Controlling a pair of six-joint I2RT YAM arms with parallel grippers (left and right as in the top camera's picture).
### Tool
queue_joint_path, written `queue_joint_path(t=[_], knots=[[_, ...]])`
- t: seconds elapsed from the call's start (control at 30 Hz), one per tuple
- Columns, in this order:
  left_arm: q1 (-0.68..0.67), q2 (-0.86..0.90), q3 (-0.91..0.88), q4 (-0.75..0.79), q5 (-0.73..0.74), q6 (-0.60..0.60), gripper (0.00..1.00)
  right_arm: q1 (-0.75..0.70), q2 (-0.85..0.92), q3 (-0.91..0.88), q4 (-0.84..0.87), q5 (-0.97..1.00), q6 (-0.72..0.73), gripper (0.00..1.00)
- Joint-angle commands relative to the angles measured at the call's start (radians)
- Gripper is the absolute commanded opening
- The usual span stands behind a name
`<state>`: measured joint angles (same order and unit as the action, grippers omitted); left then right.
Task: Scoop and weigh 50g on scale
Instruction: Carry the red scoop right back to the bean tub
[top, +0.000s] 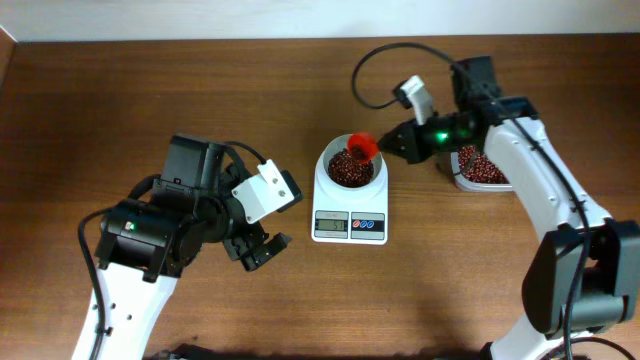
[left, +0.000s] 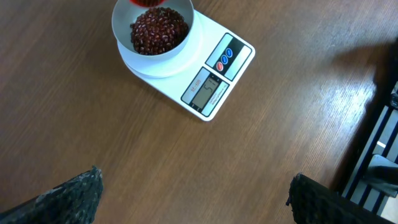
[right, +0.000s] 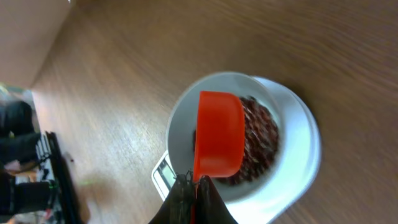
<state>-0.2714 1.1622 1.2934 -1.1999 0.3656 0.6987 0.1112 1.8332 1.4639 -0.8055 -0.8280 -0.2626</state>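
"Beans (top: 347, 170) first: where do they sit from overhead?"

"I see them heaped in the bowl (top: 330, 158) on the scale (top: 350, 208), mid-table. More lie in the tub (top: 480, 172) to the right, partly under my right arm. My right gripper (top: 395, 142) is pinching a red scoop (top: 362, 148), which sits over the bowl's rim on the tub side."

"And the other arm?"

"My left gripper (top: 262, 245) hangs spread apart with nothing in it, near the scale's left side but not touching."

"Left wrist view?"

"Both fingers (left: 68, 199) show at the bottom corners, wide apart, with bare table (left: 93, 112) between them. The scale lies ahead. Its display (left: 205, 90) and blue and red buttons (left: 225, 57) are clear, but I can't read the digits. The scoop's edge pokes in at the top, over the bowl."

"Right wrist?"

"The right fingers (right: 180, 208) are pressed together on the scoop's handle at the bottom edge. The scoop is tipped over the bowl with its back to the camera, and beans show beside it. Whether the scoop holds any, I can't tell."
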Motion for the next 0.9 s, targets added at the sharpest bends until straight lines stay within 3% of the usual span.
queue_joint_path(t=[0.0,0.5,0.67,0.87], knots=[[0.006,-0.005,0.016,0.002,0.001,-0.005,0.99,-0.072,-0.034,0.025,-0.032,-0.057,0.009,0.04],[0.006,-0.005,0.016,0.002,0.001,-0.005,0.99,-0.443,-0.055,0.025,-0.188,-0.053,0.005,0.04],[0.006,-0.005,0.016,0.002,0.001,-0.005,0.99,-0.536,-0.063,0.025,-0.246,0.059,0.005,0.04],[0.006,-0.005,0.016,0.002,0.001,-0.005,0.99,-0.549,-0.124,0.025,-0.262,0.214,0.006,0.04]])
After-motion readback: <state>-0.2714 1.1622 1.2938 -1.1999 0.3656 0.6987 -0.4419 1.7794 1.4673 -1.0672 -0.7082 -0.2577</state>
